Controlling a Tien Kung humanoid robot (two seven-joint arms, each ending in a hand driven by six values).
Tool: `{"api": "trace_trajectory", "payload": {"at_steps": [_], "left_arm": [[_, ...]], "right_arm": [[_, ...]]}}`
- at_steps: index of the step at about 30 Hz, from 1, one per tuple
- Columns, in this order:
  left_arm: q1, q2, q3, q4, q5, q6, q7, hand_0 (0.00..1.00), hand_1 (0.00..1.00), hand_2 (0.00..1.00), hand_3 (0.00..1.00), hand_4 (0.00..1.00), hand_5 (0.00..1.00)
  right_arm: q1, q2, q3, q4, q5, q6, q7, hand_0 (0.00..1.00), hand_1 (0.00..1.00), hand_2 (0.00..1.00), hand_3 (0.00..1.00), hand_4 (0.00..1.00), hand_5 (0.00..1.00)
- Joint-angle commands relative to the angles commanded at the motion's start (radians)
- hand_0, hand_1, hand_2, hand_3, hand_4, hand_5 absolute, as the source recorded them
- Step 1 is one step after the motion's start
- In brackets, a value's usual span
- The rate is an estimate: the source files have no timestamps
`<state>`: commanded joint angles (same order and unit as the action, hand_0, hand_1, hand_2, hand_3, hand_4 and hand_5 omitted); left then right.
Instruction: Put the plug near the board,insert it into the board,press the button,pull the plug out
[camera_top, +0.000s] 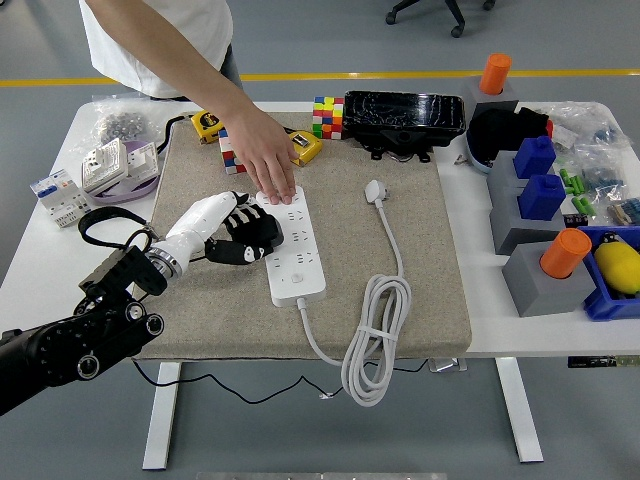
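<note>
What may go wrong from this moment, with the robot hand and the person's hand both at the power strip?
1. The person's hand rests on the far end of the white power strip, close beside the robot's left hand; they may collide.
2. The black plug is already in that left hand, at the strip, so the push to insert it could drag across the strip and shift it.

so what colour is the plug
Black, like its cable; the plug shows in the head view.
</note>
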<state>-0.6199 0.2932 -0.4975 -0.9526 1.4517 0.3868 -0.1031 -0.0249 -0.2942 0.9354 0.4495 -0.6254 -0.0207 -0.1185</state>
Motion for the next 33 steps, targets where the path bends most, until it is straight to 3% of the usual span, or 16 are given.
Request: {"api": "trace_trajectory", "payload": {"at_steps": [16, 17, 22, 23, 28, 29, 33], "left_arm": [[-0.015, -0.002, 0.023, 0.024, -0.003, -0.002, 0.005, 0.369, 0.388, 0.437, 0.535, 0.632, 0.002], [-0.015, -0.002, 0.022, 0.024, -0.002, -0.002, 0.004, 0.458, 0.481, 0.532, 0.566, 0.631, 0.002], [-0.014, -0.001, 0.017, 0.026, -0.007, -0.005, 0.004, 0.458, 0.481, 0.532, 0.566, 0.631, 0.002], [-0.014, -0.001, 0.015, 0.026, -0.009, -0.004, 0.003, 0.662, 0.725, 0.743, 0.766, 0.960, 0.089], [-0.012, 0.000, 0.011, 0.027, -0.015, 0.008, 0.002, 0.662, 0.725, 0.743, 0.766, 0.960, 0.089], [-0.012, 0.000, 0.011, 0.028, -0.014, 0.007, 0.004, 0.678, 0.742, 0.766, 0.786, 0.998, 0.150], [-0.009, 0.001, 0.008, 0.023, -0.012, 0.007, 0.006, 0.678, 0.742, 0.766, 0.786, 0.998, 0.150]], "right_arm": [[0.001, 0.000, 0.001, 0.001, 0.000, 0.000, 0.000, 0.681, 0.687, 0.696, 0.599, 0.936, 0.532], [0.000, 0.000, 0.001, 0.001, 0.000, 0.000, 0.000, 0.681, 0.687, 0.696, 0.600, 0.936, 0.533], [-0.001, 0.000, 0.001, 0.000, -0.001, 0.001, -0.001, 0.681, 0.687, 0.696, 0.600, 0.936, 0.533], [-0.001, 0.000, 0.000, -0.001, -0.001, 0.000, -0.001, 0.681, 0.687, 0.696, 0.598, 0.936, 0.533], [0.000, 0.001, 0.002, 0.000, 0.000, 0.001, 0.000, 0.681, 0.687, 0.696, 0.598, 0.936, 0.533], [0.000, 0.001, 0.002, 0.000, -0.001, 0.001, -0.001, 0.681, 0.687, 0.696, 0.598, 0.936, 0.533], [0.000, 0.000, 0.003, 0.001, -0.002, 0.000, -0.001, 0.681, 0.687, 0.696, 0.598, 0.936, 0.533]]}}
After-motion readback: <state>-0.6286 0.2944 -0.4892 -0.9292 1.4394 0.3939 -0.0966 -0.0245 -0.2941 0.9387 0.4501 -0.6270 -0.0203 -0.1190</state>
